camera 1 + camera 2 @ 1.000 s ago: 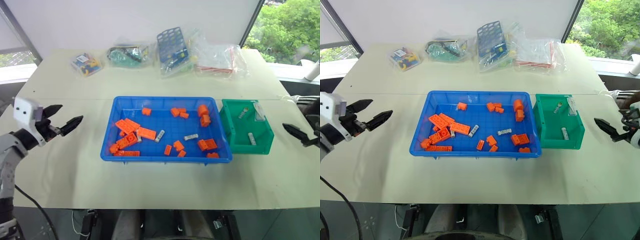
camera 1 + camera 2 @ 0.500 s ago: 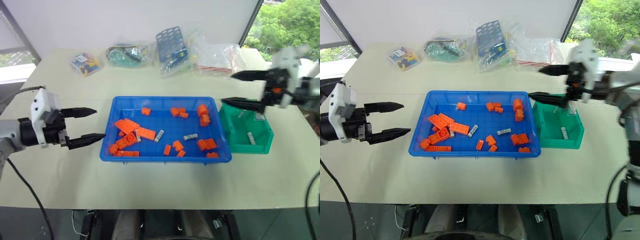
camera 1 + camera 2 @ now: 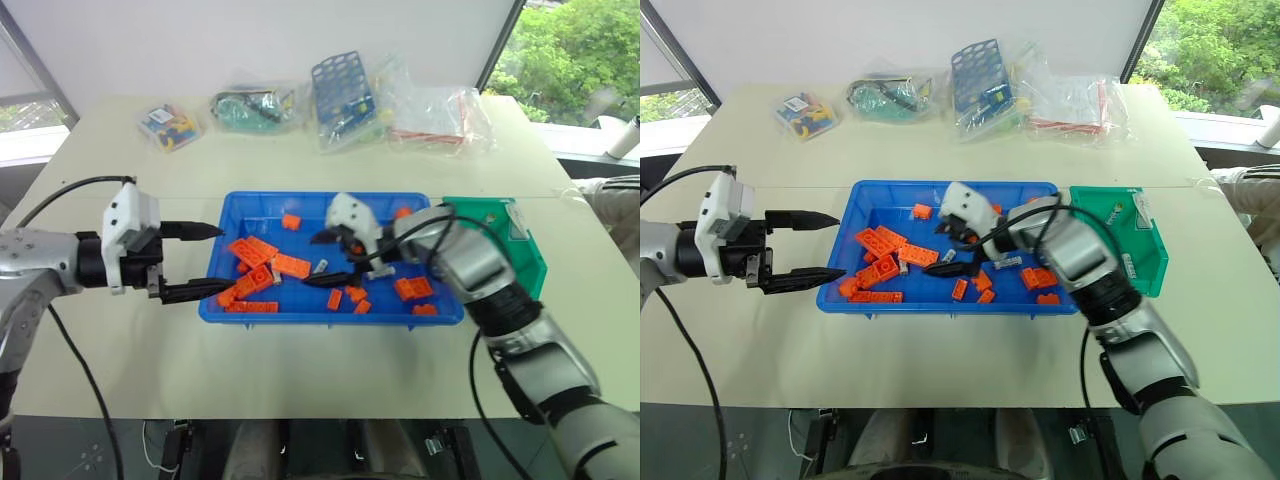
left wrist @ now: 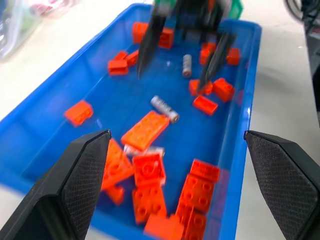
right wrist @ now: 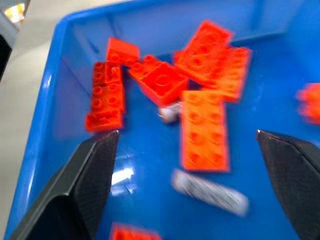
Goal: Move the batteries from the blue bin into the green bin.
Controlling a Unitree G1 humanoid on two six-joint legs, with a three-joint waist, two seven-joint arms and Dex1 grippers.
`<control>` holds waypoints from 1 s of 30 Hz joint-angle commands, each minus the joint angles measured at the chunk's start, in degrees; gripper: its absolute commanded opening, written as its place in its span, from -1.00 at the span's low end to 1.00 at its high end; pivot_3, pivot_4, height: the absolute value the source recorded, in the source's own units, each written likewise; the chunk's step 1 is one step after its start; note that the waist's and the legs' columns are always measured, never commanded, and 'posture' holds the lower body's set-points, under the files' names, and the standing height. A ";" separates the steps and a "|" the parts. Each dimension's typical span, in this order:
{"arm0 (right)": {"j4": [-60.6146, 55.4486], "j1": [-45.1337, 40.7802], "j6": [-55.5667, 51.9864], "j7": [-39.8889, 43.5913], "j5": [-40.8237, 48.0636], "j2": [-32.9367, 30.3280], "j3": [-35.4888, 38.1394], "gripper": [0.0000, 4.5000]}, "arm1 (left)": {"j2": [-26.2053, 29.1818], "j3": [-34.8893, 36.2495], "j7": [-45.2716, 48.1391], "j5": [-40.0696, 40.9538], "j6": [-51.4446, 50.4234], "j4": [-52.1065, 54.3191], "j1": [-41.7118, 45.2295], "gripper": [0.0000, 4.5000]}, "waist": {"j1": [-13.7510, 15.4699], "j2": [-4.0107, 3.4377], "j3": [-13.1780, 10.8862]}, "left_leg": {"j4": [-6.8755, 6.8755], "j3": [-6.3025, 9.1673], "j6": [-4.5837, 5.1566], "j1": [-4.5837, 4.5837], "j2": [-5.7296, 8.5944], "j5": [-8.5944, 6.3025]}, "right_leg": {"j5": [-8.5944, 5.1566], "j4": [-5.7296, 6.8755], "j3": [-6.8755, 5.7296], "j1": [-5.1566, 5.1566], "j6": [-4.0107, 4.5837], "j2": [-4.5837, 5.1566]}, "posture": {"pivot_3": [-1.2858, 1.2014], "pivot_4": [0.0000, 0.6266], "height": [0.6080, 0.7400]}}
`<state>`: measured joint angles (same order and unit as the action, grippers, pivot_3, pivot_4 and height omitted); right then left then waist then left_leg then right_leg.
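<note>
Reaching with right gripper (image 3: pixel 327 258) spread, empty, over blue bin (image 3: pixel 330 203); next, closing on battery (image 3: pixel 319 271) just beneath the fingertips.

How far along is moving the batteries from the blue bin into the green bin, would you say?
Done: two small silver cylinder batteries show in the deep green plastic box. In hand: nothing; the open right gripper hangs over the shallow blue plastic tray. Left: at least two batteries lie there among orange bricks.
</note>
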<state>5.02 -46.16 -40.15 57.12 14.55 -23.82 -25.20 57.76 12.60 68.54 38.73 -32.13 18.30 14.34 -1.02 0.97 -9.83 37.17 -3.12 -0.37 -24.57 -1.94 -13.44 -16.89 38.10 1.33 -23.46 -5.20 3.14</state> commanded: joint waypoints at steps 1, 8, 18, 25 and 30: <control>3.36 -2.06 1.88 -1.14 -2.23 2.12 0.12 0.99 | -0.20 0.66 -0.41 0.47 0.06 1.12 0.64 1.00 | 0.13 0.01 0.00 | 0.00 0.00 0.00 0.00 0.00 0.00 | 0.00 -0.01 0.00 0.00 0.00 0.00 | 0.03 -0.52 0.99; 13.51 -3.01 5.03 -4.28 -6.32 8.21 0.27 0.99 | -0.38 0.64 -0.65 0.43 0.01 1.16 0.65 1.00 | -0.06 0.02 0.01 | 0.00 0.01 0.00 0.03 0.00 0.00 | 0.00 0.00 -0.01 0.02 0.00 -0.03 | 0.03 -0.52 0.99; 14.26 -3.58 6.59 -3.78 -6.77 9.76 2.78 -0.35 | -0.78 -0.19 -1.33 -0.11 0.23 -0.41 2.51 1.00 | -0.06 0.02 0.01 | 0.00 0.02 0.00 0.05 0.00 0.00 | 0.00 0.00 -0.01 0.04 0.00 -0.03 | 0.03 -0.52 0.99; 24.11 -9.35 12.87 -10.86 -9.95 13.24 6.10 -0.45 | -1.89 -1.48 -1.42 -0.96 0.68 -1.07 4.12 1.00 | -0.25 0.01 0.01 | -0.02 0.02 -0.01 0.05 0.00 0.00 | 0.00 0.01 0.00 0.02 0.00 -0.11 | 0.03 -0.52 0.99; 31.62 -12.04 15.53 -10.78 -11.44 14.29 6.60 0.01 | -2.15 -1.93 -1.29 -1.15 0.71 -1.13 4.76 1.00 | -0.10 0.01 0.01 | -0.06 0.04 -0.01 0.05 -0.02 0.00 | 0.00 0.00 0.02 0.03 0.00 -0.15 | 0.03 -0.52 0.99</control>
<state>36.10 -56.96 -26.40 46.03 3.62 -9.87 -19.45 55.56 10.09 67.26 37.61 -32.18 16.61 18.16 -1.12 0.99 -9.82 37.11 -3.08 -0.38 -24.53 -1.97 -13.43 -16.89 38.09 1.35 -23.44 -5.20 3.00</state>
